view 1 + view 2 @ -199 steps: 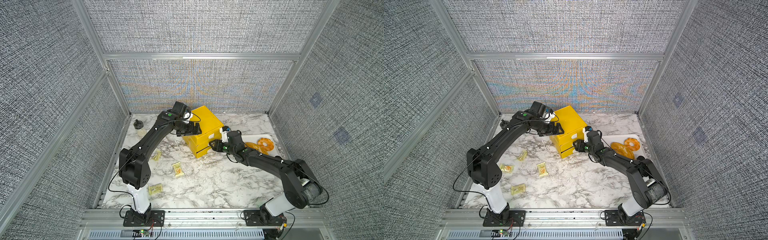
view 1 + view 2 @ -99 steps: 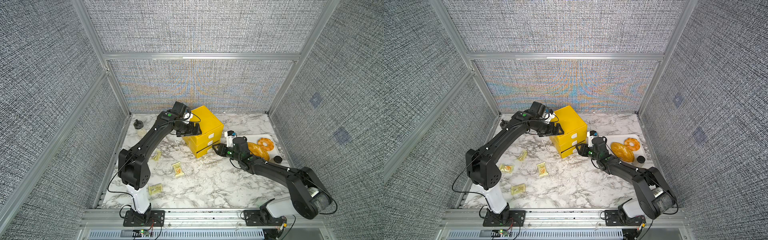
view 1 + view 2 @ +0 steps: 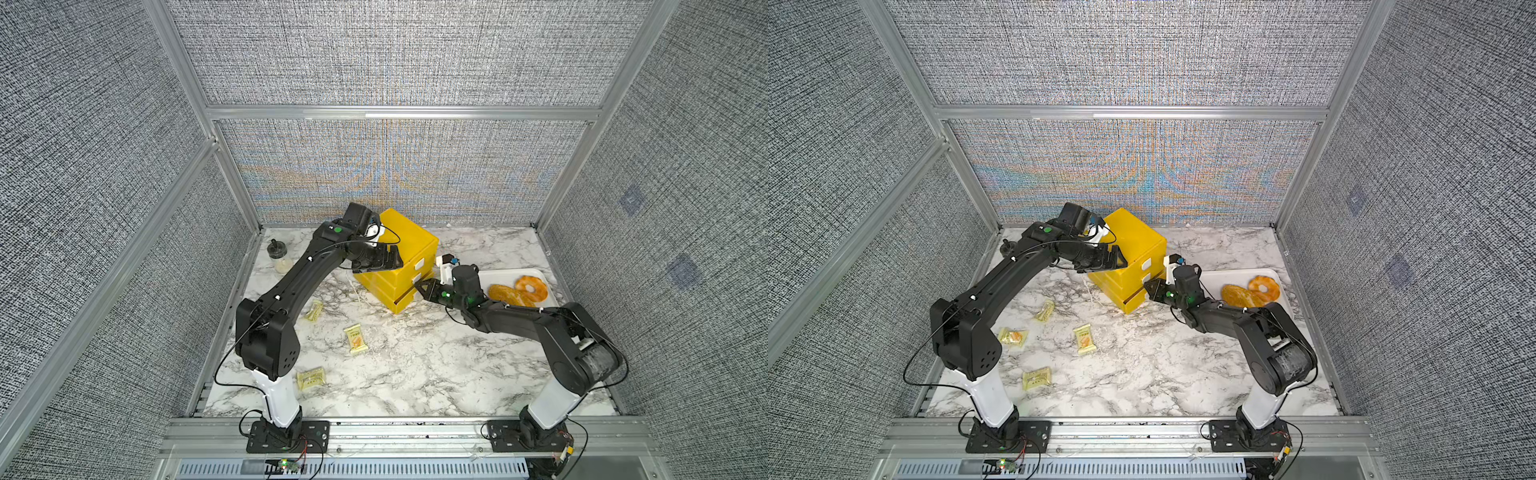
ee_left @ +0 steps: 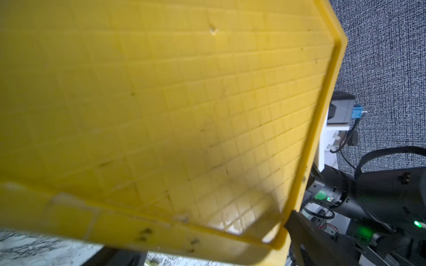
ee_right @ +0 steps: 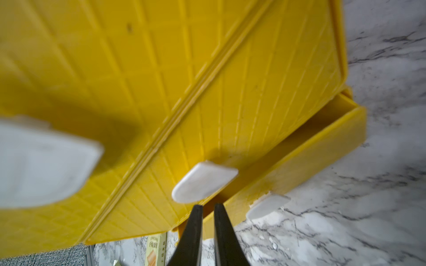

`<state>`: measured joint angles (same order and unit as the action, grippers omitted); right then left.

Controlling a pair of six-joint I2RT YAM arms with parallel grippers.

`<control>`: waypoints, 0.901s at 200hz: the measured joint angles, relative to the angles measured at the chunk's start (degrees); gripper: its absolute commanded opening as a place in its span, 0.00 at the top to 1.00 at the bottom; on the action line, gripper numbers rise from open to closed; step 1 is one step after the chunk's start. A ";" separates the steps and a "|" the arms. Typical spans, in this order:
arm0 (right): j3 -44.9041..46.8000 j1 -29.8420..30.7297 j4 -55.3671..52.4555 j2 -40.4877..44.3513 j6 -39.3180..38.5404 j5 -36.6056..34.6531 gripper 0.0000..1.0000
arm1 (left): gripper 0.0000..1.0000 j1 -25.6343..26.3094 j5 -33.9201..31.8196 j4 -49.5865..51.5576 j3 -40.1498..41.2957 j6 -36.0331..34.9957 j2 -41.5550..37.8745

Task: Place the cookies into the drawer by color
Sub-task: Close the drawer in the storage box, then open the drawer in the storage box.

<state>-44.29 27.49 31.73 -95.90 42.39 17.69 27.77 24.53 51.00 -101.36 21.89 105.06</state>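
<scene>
Grey woven walls on an aluminium frame close in a marble tabletop (image 3: 415, 374). At its far left stands a small black-capped bottle (image 3: 277, 259). The left gripper (image 3: 384, 259) lies against the left side of the drawer (image 3: 409, 245) with its jaws spread wide and nothing between them. The yellow wall fills the left wrist view, and I cannot tell whether the gripper presses on it. The cookies (image 3: 1084, 339) lie loose on the marble in front of that arm. They are pale yellow packets, well apart, all to the left of the box, and the middle one's long axis points roughly toward the back wall. The bottom drawer (image 5: 322, 142) stands slightly ajar. The right gripper (image 5: 208, 207) sits at its front, just beside the rim and between two white tabs (image 5: 267, 207), with its fingers drawn nearly together on nothing. The drawer front lies straight ahead of this pincer, so opening it looks like the right arm's job, while the packets lie on the left arm's side. A tray (image 3: 498, 276) with a bread loaf (image 3: 505, 295) and a doughnut (image 3: 532, 286) sits at the far right.
</scene>
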 measured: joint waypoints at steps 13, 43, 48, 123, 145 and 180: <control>2.62 -0.28 0.24 2.40 0.04 -0.07 0.79 | 0.03 0.00 -0.07 -0.02 0.00 -0.04 -0.02; 6.88 -2.05 0.66 5.51 -0.24 -1.20 0.73 | 0.03 0.00 -0.15 0.00 0.00 -0.22 -0.04; 7.28 -2.36 0.66 5.53 -0.28 -1.27 0.72 | 0.03 0.00 -0.17 0.00 0.00 -0.22 -0.04; 3.85 -2.71 4.13 -4.09 2.78 0.68 0.39 | 0.01 -0.46 -1.46 0.26 0.00 -0.61 -0.39; 1.51 -2.14 4.96 -7.06 4.11 1.11 0.38 | 0.01 -0.92 -2.29 0.83 0.00 -0.70 -0.44; -0.59 -1.84 4.33 -10.25 6.21 0.48 0.40 | 0.01 -1.01 -2.49 1.01 0.00 -0.68 -0.44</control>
<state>-44.88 25.65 36.05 -106.15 48.60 18.17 26.76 22.04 52.01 -101.36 21.21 104.62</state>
